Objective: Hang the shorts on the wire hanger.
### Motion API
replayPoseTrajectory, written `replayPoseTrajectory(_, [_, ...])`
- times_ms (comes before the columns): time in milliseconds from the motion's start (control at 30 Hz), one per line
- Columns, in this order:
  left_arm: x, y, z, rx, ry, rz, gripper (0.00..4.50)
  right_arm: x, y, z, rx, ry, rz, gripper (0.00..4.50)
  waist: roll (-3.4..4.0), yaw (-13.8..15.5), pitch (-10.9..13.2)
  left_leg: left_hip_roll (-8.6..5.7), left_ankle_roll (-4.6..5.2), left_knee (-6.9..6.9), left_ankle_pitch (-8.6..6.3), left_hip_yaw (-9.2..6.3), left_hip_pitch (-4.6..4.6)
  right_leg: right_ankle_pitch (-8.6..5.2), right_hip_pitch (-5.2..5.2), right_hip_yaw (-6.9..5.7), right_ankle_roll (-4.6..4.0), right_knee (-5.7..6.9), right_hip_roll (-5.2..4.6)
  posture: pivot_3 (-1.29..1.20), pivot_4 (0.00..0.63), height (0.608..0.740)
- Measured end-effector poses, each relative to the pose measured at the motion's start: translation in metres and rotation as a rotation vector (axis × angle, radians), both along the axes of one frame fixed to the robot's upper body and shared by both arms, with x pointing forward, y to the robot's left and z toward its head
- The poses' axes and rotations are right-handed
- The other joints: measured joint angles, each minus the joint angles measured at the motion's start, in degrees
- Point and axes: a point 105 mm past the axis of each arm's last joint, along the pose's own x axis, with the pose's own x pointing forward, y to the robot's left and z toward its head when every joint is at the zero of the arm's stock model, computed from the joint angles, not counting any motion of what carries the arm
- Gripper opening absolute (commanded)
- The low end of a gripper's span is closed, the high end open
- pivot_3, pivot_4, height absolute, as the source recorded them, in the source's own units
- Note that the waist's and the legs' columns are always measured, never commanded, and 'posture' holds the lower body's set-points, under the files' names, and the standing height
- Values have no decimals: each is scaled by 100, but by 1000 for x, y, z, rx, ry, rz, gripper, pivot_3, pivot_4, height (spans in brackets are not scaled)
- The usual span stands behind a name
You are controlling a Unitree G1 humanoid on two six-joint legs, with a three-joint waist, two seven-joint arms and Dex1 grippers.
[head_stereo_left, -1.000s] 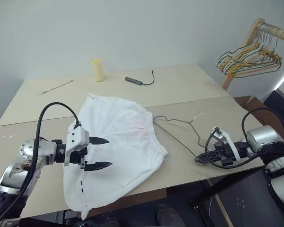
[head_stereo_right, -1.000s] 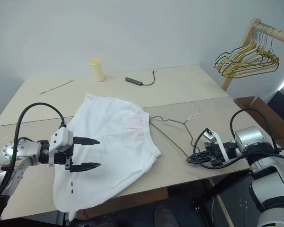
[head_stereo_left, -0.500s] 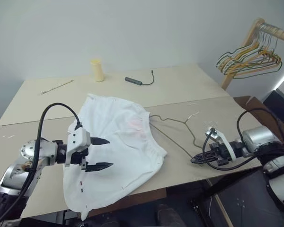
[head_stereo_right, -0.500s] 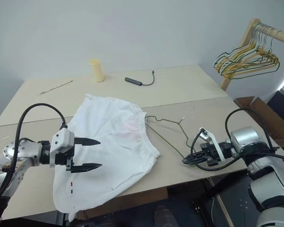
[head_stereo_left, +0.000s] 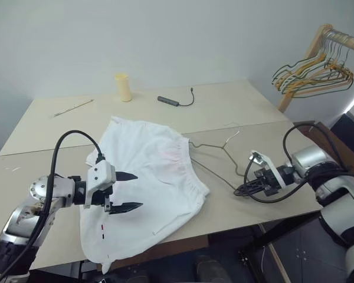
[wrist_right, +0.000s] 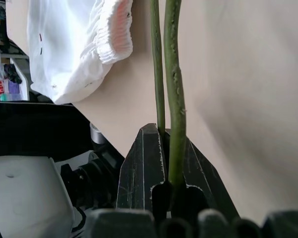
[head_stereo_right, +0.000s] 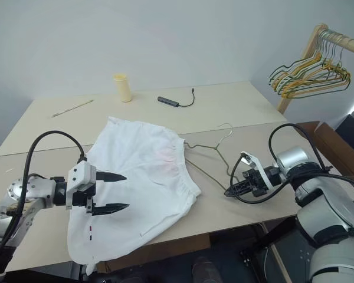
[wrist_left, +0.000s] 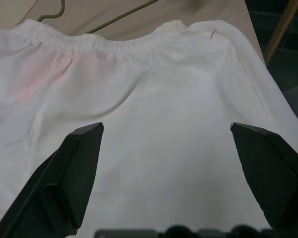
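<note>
Left claw (head_stereo_left: 125,191): fingers spread wide, pointing toward 3 o'clock, forearm extending in from 9 o'clock. Right claw (head_stereo_right: 230,190): fingers pinched together on the wire hanger (head_stereo_right: 209,159), pointing toward 9 o'clock and angled downward, forearm reaching in from 3 o'clock.

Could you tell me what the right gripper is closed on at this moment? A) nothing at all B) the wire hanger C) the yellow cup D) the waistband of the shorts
B: the right gripper is shut on the wire hanger; the right wrist view shows the wire pinched between its fingers, apart from the shorts.
</note>
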Motion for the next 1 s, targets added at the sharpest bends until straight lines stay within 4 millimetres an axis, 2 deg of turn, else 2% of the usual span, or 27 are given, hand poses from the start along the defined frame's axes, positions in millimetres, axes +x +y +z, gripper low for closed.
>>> replayPoseTrajectory(233, [0, -1, 0, 2, 0, -5, 4471, 9, 13, -2, -11, -24, 41, 0, 1, 36, -1, 0, 0, 0, 0, -3, 0, 1, -1, -1, 0, 2, -1, -39, 0, 740])
replayPoseTrajectory(500, [-2, -3, 0, 5, 0, -12, 4471, 24, 30, 1, 14, -52, -1, 0, 3, 106, -2, -2, -1, 0, 0, -6, -1, 2, -3, -3, -1, 5, -2, -27, 0, 740])
replayPoseTrajectory(633, [-3, -2, -2, 15, 3, -10, 4471, 26, 32, -3, 26, -50, -30, 0, 4, 139, -2, -4, -1, 1, 0, -7, -2, 2, -5, -4, -1, 6, -3, -20, 0, 740])
replayPoseTrajectory(833, [-4, -1, -4, 17, 12, -5, 4471, 30, 32, 2, 61, -76, -61, 0, 5, 200, -3, -3, -2, 1, 1, -6, -1, 3, -5, -5, -2, 7, -1, -27, 0, 740])
replayPoseTrajectory(933, [-4, 0, -4, 21, 8, 1, 4471, 36, 35, 6, 85, -142, -50, 0, 6, 203, -3, -3, -2, 1, 1, -5, 0, 3, -5, -4, -2, 7, -1, -35, 0, 740])
replayPoseTrajectory(1000, [-2, 0, -4, 24, 2, 12, 4471, 46, 35, 8, 47, -246, -26, 0, 6, 202, -3, -4, -2, 1, 1, -5, -1, 3, -4, -4, -2, 7, -3, -38, 0, 740])
